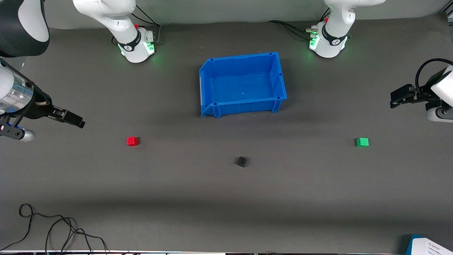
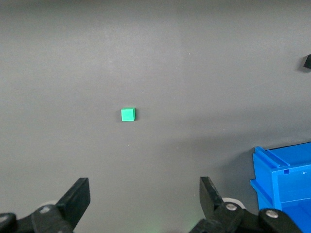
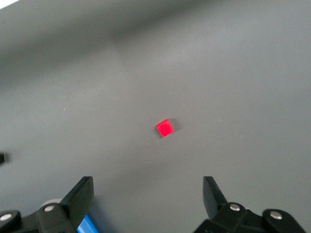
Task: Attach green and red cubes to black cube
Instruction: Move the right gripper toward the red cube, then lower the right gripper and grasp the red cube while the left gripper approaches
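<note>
Both grippers spread empty: right gripper (image 1: pixel 79 122) hangs nearest the red cube (image 1: pixel 132 141), left gripper (image 1: pixel 396 99) nearest the green cube (image 1: pixel 362 142), black cube (image 1: pixel 241 162) lying between them (each cube apart on the table).

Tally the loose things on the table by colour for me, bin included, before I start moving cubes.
Red: 1, the small red cube
Green: 1, the small green cube
Black: 1, the small matte black cube
Blue: 1, the open blue plastic bin
Total: 4
</note>
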{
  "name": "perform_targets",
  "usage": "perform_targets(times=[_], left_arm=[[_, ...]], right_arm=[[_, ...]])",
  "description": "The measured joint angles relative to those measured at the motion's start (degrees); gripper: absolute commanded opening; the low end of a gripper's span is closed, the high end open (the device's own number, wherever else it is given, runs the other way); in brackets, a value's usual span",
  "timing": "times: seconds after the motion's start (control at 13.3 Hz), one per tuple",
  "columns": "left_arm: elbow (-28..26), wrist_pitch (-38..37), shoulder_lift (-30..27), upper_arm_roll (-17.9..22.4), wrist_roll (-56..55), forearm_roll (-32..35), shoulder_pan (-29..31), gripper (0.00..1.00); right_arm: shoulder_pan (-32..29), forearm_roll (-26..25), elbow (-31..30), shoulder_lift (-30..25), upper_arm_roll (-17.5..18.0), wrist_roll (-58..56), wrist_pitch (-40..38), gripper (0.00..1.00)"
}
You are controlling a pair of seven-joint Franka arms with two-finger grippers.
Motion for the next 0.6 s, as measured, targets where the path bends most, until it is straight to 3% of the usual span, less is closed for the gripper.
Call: perform_targets(times=[0.38,0.6], left_arm=[[0.0,0.0,0.0,0.0,0.0,0.0,0.0,1.0],[0.0,0.0,0.0,0.0,0.0,0.0,0.0,1.0]], right_arm=[[1.9,0.9,-0.1,3.6,0.8,22.0,-1.2,1.0],[2.4,4.5,-0.3,6.2,0.6,28.6,-1.3,1.0]])
